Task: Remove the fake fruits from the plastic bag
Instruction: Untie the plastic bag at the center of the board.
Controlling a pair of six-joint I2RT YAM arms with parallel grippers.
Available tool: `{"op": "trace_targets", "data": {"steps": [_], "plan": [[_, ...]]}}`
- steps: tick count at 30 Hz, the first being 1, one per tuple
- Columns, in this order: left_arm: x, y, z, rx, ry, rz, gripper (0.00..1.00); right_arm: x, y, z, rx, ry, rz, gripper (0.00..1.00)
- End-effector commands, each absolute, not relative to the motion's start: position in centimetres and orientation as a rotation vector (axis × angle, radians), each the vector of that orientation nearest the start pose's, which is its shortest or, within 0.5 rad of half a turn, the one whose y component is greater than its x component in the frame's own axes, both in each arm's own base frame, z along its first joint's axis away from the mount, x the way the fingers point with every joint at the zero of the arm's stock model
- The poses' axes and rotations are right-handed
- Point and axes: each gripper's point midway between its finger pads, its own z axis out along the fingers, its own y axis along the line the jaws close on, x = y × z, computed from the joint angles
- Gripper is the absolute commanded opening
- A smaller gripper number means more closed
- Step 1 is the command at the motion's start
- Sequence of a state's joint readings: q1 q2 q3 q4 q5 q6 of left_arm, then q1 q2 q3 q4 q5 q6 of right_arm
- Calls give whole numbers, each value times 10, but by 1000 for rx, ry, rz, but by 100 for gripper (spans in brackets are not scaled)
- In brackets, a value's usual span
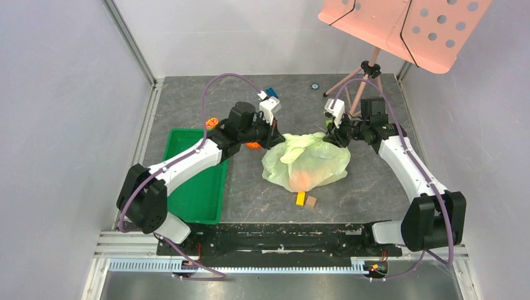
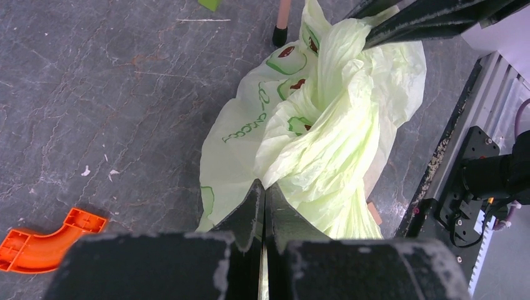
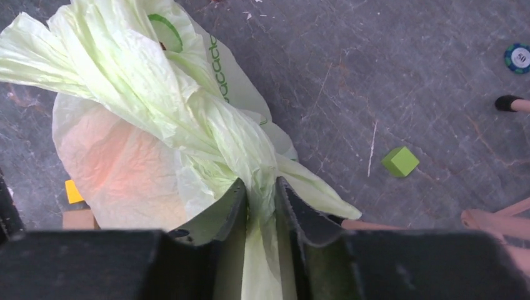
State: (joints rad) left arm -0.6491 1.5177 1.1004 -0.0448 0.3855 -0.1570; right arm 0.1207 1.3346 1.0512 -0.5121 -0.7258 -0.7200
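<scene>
The plastic bag (image 1: pixel 306 164), pale green and crinkled, lies bunched on the grey table between my two arms. An orange glow shows through its film; it is one of the fake fruits (image 1: pixel 304 179) inside, seen in the right wrist view as an orange patch (image 3: pixel 106 169). The other fruits are hidden. My left gripper (image 1: pixel 278 139) is at the bag's left top, its jaws pressed together on a thin fold of the bag (image 2: pixel 325 144). My right gripper (image 3: pixel 259 187) is at the right top, shut on the bag's twisted handle (image 3: pixel 237 144).
A rigid green tray (image 1: pixel 194 181) lies left of the bag. A yellow block (image 1: pixel 300 199) and a tan block (image 1: pixel 310 201) sit in front of it. An orange curved piece (image 2: pixel 37 240), a green cube (image 3: pixel 400 161) and a pink stand's legs (image 1: pixel 350 81) lie around.
</scene>
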Motion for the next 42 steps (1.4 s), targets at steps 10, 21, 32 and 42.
{"op": "trace_targets", "data": {"steps": [10,21,32,42], "plan": [[336,-310,211,575,1958,-770,2,340,125,241,-693,1737,426,0],[325,-281,201,315,1997,-819,2,318,135,254,39,1601,892,0],[309,-262,209,261,1966,-807,2,274,107,275,366,1233,1046,0],[278,-284,258,526,1845,-970,59,275,125,273,118,1393,903,0]]}}
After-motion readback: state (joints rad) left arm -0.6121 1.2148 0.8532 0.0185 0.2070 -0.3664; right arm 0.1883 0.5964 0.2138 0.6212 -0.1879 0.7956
